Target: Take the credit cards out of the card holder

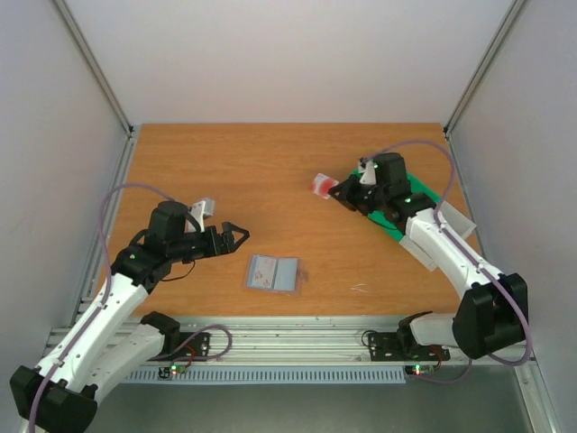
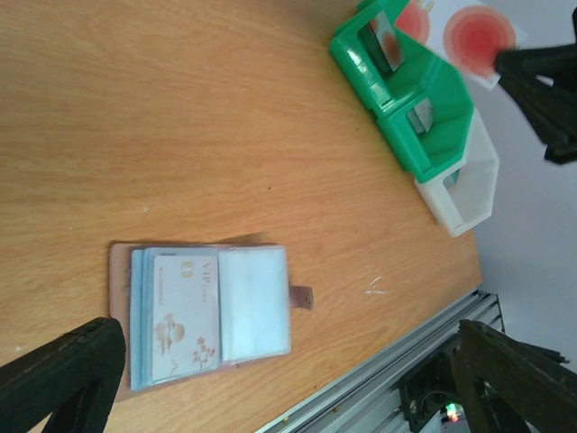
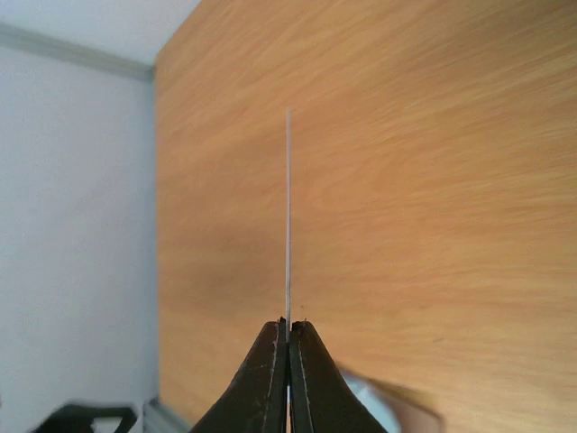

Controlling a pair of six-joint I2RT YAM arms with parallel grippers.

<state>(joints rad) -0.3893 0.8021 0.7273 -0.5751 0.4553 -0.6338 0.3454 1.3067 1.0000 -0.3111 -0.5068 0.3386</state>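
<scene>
The card holder [image 1: 272, 272] lies spread open on the table, tan outside with pale blue sleeves [image 2: 257, 307]. A white credit card [image 2: 185, 316] with a chip and pink flowers sits in its left panel. My left gripper [image 1: 236, 238] hovers just left of the holder, wide open and empty, its fingers [image 2: 63, 374] at the lower corners of the left wrist view. My right gripper [image 1: 338, 191] is shut on a red-and-white credit card [image 1: 322, 185], lifted near the green tray. That card shows edge-on [image 3: 288, 225] in the right wrist view.
A green compartmented tray [image 2: 406, 99] with a white bin [image 2: 469, 180] beside it stands at the right side of the table [image 1: 270, 171]. The metal rail [image 1: 297, 338] runs along the near edge. White walls enclose the table.
</scene>
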